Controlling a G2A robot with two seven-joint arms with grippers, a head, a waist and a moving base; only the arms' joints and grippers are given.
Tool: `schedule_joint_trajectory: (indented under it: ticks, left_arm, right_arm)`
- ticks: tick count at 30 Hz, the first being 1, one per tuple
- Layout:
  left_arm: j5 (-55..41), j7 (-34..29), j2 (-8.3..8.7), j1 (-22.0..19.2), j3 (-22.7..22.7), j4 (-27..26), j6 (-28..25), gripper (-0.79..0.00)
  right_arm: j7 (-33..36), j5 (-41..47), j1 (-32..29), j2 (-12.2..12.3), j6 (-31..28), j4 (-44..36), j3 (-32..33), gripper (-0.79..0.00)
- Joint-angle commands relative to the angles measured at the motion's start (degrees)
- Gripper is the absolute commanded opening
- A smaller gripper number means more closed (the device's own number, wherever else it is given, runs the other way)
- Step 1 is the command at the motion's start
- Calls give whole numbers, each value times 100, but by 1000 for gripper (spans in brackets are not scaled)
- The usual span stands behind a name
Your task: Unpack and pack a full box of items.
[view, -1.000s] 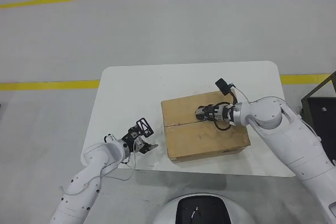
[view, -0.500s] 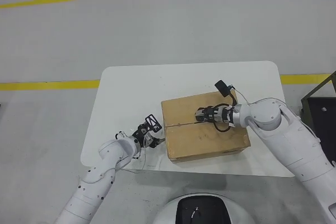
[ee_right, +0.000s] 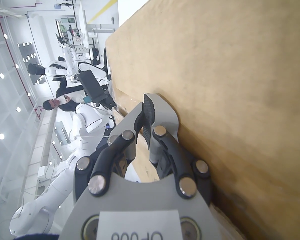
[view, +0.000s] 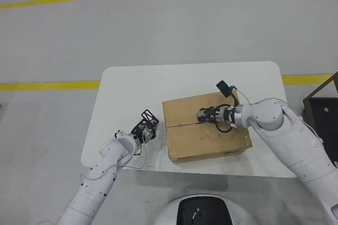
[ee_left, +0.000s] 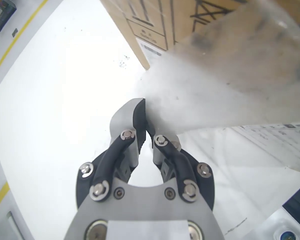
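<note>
L gripper [ee_left: 143, 118] is nearest, low over the table [view: 129, 90], just beside the box [view: 205, 138] at its left side wall. Its fingers are pressed together, pinching the end of a pale see-through strip [ee_left: 215, 88], prob. tape or film, which fans out from the tips twd the box wall. Likely it's held that way so it peels clear of the carton, tho I can't tell where its far end sits. The box stands right of table centre w/ both top flaps down, so nothing is unpacked yet. R gripper [view: 201, 114] lies flat on the box top, fingers closed tight, tips at the seam [view: 183, 125] btwn the flaps. Can't tell if a flap edge is caught btwn them. That spot prob. serves to pry a flap up, or to steady the carton vs the L pull. Beyond the table a yellow line [view: 45, 85] crosses the floor.
</note>
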Motion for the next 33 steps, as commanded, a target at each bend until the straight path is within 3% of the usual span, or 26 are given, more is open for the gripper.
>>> schedule_joint_trajectory:
  ticks: [1, 11, 29, 33]
  left_arm:
    - [86, -36, 23, 56, -103, -79, 54, -785]
    - [387, -279, 170, 514, -724, -815, 164, -785]
    - [639, -772, 308, 1146, -1594, -2672, -21, -782]
    - [568, -832, 305, 1212, -1658, -2942, -110, -668]
  right_arm:
    - [1, -9, 11, -2, 3, 13, -2, -785]
    - [9, 9, 48, -26, -20, 82, -61, -785]
    - [9, 58, -55, -22, -113, 34, -13, -785]
    - [23, 66, -58, -23, -148, 47, -11, -785]
